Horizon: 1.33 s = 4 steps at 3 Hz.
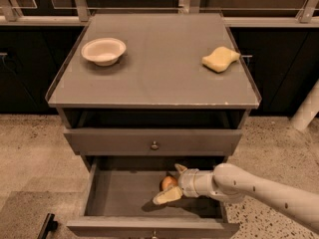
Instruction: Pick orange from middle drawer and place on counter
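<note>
The orange (169, 181) lies on the grey floor of the open middle drawer (122, 195), right of its centre. My gripper (167, 184) reaches into the drawer from the right. It is open, with one pale finger (167, 195) in front of the orange and the other (180, 169) behind it, so the fruit sits between them. The counter (159, 73) is the flat grey cabinet top above.
A white bowl (103, 50) stands at the counter's back left and a pale yellow sponge (221, 59) at its back right. A shut drawer front with a knob (155, 145) sits just above the open drawer. Speckled floor surrounds the cabinet.
</note>
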### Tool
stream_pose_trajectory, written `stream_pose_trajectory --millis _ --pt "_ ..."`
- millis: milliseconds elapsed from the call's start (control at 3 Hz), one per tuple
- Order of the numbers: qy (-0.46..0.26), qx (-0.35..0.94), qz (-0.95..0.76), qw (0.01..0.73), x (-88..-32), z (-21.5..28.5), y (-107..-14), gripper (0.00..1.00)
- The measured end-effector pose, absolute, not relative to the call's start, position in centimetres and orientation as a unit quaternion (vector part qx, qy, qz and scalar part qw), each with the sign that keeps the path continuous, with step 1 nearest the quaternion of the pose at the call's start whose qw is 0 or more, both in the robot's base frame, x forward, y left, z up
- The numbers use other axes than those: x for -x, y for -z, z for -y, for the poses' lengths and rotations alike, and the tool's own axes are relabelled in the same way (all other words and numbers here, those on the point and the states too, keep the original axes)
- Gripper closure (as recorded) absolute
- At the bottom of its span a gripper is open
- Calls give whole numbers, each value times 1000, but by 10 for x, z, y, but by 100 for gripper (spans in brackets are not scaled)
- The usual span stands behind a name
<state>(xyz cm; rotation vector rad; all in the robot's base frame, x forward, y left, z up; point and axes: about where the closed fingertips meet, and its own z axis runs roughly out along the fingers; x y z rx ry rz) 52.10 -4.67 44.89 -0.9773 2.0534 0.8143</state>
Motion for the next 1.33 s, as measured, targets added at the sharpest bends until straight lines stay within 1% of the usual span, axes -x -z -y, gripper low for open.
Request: stream_pose_trajectory --millis 667,1333 --pt "-310 373 -799 356 -529 51 -434 0" --pt "-297 382 -787 383 -549 56 -416 0"
